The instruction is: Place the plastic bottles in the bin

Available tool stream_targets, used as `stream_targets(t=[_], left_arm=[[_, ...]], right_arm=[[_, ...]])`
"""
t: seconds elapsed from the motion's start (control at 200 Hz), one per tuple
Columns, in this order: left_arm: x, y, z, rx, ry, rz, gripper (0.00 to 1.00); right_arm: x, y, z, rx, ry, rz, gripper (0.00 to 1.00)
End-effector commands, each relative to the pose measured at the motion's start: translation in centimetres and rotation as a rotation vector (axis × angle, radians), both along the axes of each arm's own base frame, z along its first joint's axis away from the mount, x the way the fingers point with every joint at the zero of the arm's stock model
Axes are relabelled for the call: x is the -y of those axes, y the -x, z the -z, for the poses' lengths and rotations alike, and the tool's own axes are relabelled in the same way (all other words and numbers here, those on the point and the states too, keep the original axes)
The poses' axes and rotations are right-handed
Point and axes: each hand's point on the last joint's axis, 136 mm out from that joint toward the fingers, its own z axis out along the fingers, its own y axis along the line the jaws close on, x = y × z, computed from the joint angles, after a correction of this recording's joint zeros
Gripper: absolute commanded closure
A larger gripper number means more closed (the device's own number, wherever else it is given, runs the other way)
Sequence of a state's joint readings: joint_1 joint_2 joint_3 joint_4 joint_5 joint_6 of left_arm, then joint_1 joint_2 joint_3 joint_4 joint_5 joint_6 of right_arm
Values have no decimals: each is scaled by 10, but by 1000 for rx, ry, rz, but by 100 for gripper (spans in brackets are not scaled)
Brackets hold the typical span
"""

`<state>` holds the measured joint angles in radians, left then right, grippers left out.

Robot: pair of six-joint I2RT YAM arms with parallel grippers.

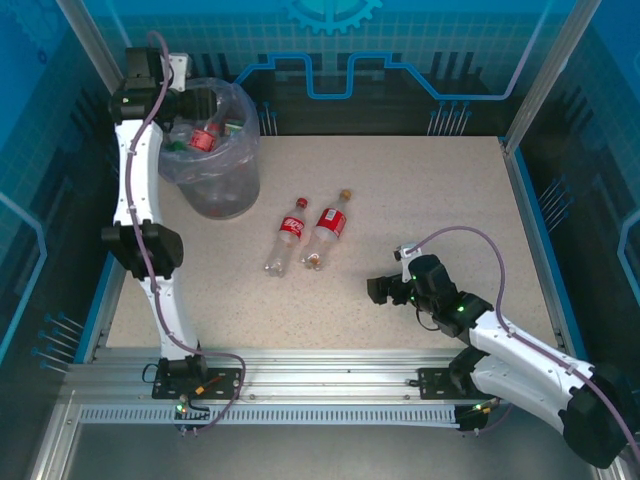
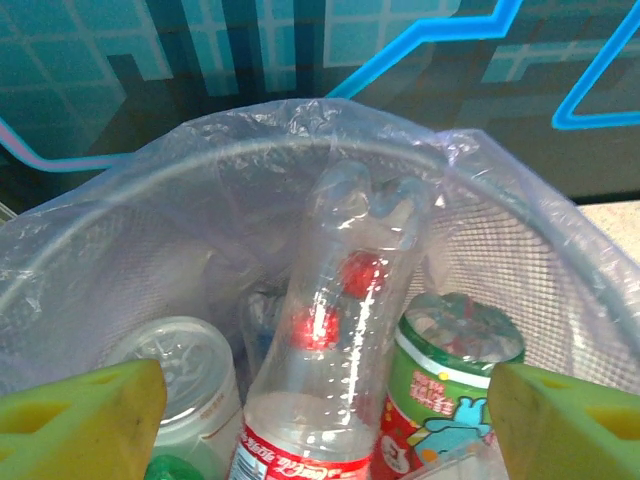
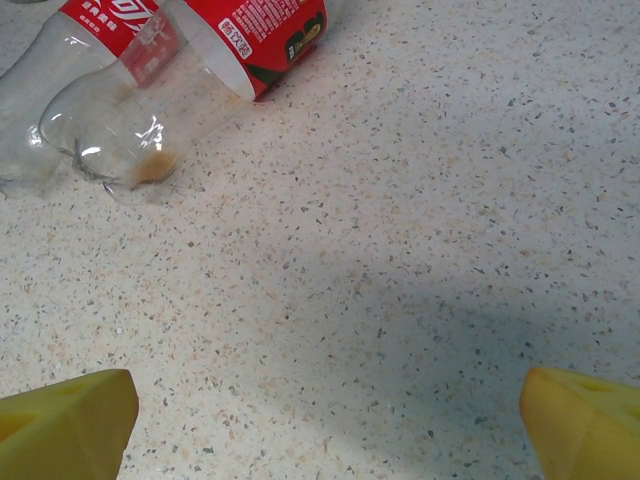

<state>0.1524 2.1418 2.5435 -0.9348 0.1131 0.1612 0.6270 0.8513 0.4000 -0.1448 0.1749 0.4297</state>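
Two clear plastic bottles with red labels (image 3: 130,120) are lying ahead and to the left of the yellow foam fingers (image 3: 65,425) of the right gripper (image 3: 330,400). One round grey bin with a crinkly translucent liner (image 2: 300,140) is sitting ahead of the left gripper (image 2: 328,400). It is showing at least three bottles between that gripper's fingers (image 2: 80,425): a red-labelled clear bottle (image 2: 330,330), a green-labelled bottle (image 2: 440,400) and a whitish bottle (image 2: 190,370).

Beige speckled worktop (image 3: 400,250): matt, finely grained, stone-like.
Clear plastic bottles (image 1: 288,232), red labels: glossy, smooth.
Translucent plastic bag (image 2: 250,170): thin, crinkled, faintly shiny, lining the grey mesh bin (image 1: 228,198).
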Motion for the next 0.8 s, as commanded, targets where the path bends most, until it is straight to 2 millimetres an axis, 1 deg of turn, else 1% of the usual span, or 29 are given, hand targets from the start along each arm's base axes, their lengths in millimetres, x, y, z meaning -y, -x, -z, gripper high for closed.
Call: stream_targets(t=[0.0, 0.09, 0.22, 0.32, 0.375, 0.43, 0.475, 0.545, 0.605, 0.66, 0.665, 0.67, 0.685, 0.69, 0.75, 0.795], left_arm=[[7, 9, -24, 51, 34, 11, 18], [8, 13, -23, 43, 48, 0, 18], [11, 24, -42, 92, 70, -21, 16], [20, 43, -62, 122, 68, -29, 15], [31, 57, -70, 133, 49, -24, 14], [43, 71, -74, 134, 29, -19, 14], [58, 84, -75, 130, 21, -4, 14], [80, 103, -71, 121, 24, 20, 14], [103, 117, -63, 114, 32, 53, 15], [130, 129, -50, 92, 42, 97, 15], [130, 129, -50, 95, 44, 96, 15], [135, 131, -48, 89, 46, 107, 15], [139, 133, -45, 87, 49, 112, 15], [145, 135, -43, 81, 52, 124, 15], [179, 142, -27, 50, 65, 193, 15], [204, 145, -11, 13, 60, 245, 15]], right_arm=[[-3, -8, -13, 28, -35, 18, 1], [-1, -10, -14, 23, -28, 37, 2], [-5, -14, -16, 11, -43, 55, 2], [-13, -17, -16, 7, -56, 51, 3], [-14, -20, -14, 1, -61, 71, 3], [-13, -23, -14, 2, -73, 94, 4], [-12, -25, -15, 3, -80, 109, 4], [-10, -28, -18, 8, -84, 131, 4], [-7, -30, -20, 12, -89, 144, 4], [-4, -32, -22, 13, -92, 155, 4], [-3, -33, -22, 12, -91, 157, 4], [-3, -33, -22, 12, -91, 158, 4], [-2, -33, -22, 11, -92, 161, 4], [-2, -33, -22, 10, -93, 162, 4], [2, -35, -22, 2, -95, 171, 5], [3, -35, -22, -3, -97, 174, 4]])
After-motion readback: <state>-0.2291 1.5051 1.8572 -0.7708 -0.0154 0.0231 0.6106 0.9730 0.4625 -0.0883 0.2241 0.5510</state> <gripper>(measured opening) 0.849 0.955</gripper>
